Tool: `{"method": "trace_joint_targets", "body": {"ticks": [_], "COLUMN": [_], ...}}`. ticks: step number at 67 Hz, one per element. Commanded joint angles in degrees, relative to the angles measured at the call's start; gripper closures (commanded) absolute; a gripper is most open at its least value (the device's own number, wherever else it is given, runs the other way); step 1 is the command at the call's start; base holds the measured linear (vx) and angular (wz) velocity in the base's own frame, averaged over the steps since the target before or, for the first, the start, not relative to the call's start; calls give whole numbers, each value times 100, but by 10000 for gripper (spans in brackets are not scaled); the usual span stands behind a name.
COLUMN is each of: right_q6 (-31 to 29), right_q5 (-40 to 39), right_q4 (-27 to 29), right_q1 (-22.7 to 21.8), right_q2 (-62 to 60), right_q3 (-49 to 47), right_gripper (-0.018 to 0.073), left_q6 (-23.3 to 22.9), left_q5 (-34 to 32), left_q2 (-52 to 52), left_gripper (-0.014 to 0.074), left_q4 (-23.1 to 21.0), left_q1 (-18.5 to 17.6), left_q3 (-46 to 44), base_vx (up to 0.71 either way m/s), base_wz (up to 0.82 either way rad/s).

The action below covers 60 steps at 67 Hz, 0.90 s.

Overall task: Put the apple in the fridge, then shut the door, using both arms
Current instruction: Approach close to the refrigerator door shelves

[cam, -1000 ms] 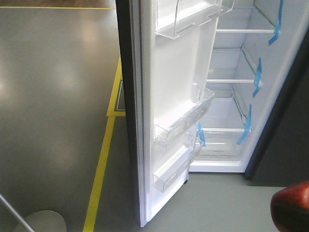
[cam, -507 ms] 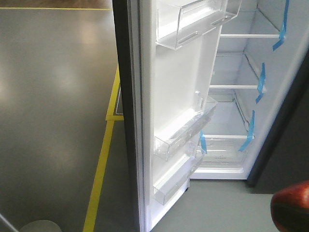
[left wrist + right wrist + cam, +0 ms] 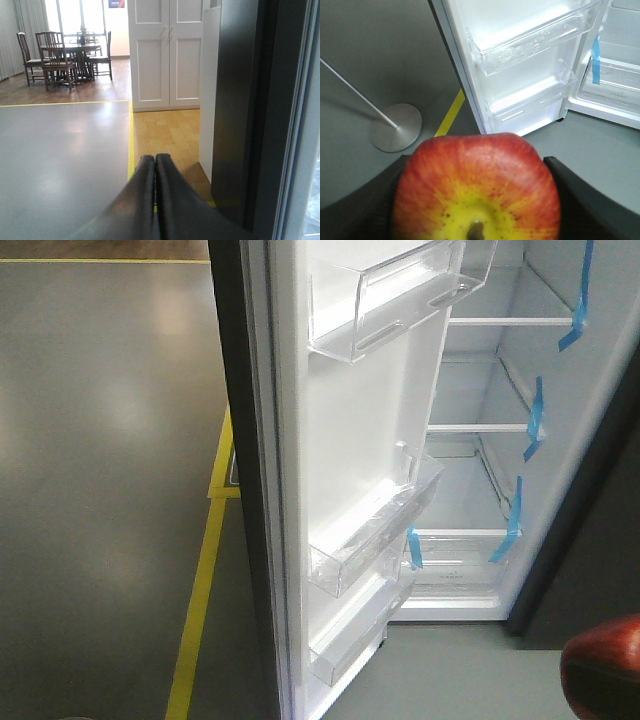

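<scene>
Right under the right wrist camera, the apple (image 3: 476, 185) fills the lower frame, red with a yellow patch around its stem dimple. The right gripper (image 3: 477, 200) is clamped on it. Its black fingers (image 3: 582, 200) press against both sides, spread only as wide as the fruit, and their bases are cut off by the bottom edge. In the front view the apple shows only as a red curve in the lower right corner, cropped by the frame. It is in the air in front of the fridge (image 3: 480, 480), outside it, above the grey floor.

The left gripper (image 3: 155, 167) has its two fingers pressed together, with a thin seam between them and nothing held. The dark grey outer side of the door (image 3: 240, 100) stands close on its right; whether the two touch cannot be told.

Farther out, the door is swung wide open, its white inner face turned toward the apple, with three clear bins (image 3: 370, 540) stacked down it. A stand (image 3: 396, 127) with a round metal base and a thin pole sits on the floor left of the door, near a yellow line (image 3: 200, 580).

Behind the door, the fridge's white lining shows bare shelves with blue tape strips (image 3: 535, 415) on their right ends. Its top is out of frame.

Farthest off, the left wrist view shows white cupboard doors (image 3: 167, 50) and a dark table with chairs (image 3: 65, 55) by bright windows.
</scene>
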Motion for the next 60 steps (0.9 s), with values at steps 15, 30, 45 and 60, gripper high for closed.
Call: {"method": "trace_joint_targets", "body": {"ticks": [15, 30, 45, 60], "right_q6": [-48, -48, -48, -48], "right_q5": [-363, -363, -363, -363], "right_q4": [66, 66, 66, 66], "right_q1": [-1, -1, -1, -1], "right_q2": [23, 23, 23, 23], "right_q3": [-160, -160, -160, -160], "right_gripper": [427, 427, 427, 427], "left_q6": [0, 0, 0, 0], "left_q5": [-395, -395, -395, -395], "left_q2": [-83, -83, -83, -83], "left_gripper": [603, 603, 603, 603], "left_q4": [-21, -21, -21, -21], "left_q1": [20, 20, 20, 20], "left_q3": [-94, -94, -94, -94], "base_vx": [6, 5, 5, 5], "base_wz": [-1, 1, -1, 0]}}
